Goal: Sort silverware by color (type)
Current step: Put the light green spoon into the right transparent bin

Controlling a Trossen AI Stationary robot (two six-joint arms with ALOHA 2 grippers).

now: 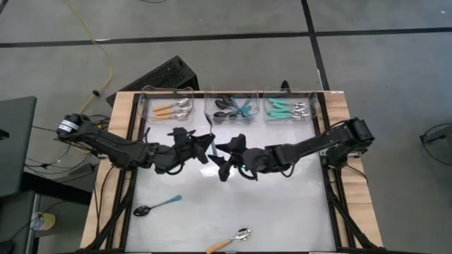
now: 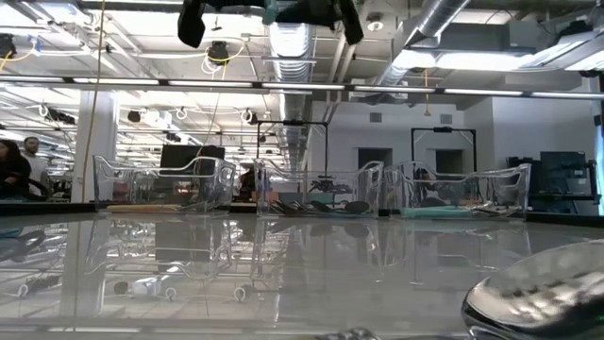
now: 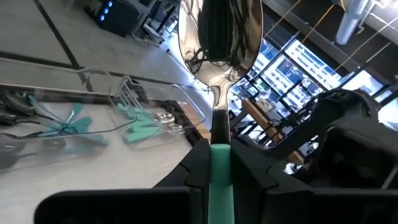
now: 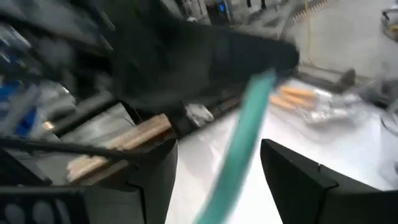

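My left gripper hangs above the middle of the table, shut on a spoon with a shiny silver bowl and a teal handle. My right gripper faces it from the right, open. Its fingers stand on either side of that teal handle without touching it. A black-bowled teal spoon lies flat at the near left of the table. An orange-handled silver spoon lies at the near edge. My left gripper pinches the spoon's teal handle between its two fingers, a little below the neck. The fingers point level. The silver bowl sticks out past the fingertips. The spoon is lifted clear of the table.
Three clear bins stand along the far edge: the left bin holds orange-handled spoons, the middle bin black-and-teal ones, the right bin teal-handled silver ones. Wooden rails border the white tabletop.
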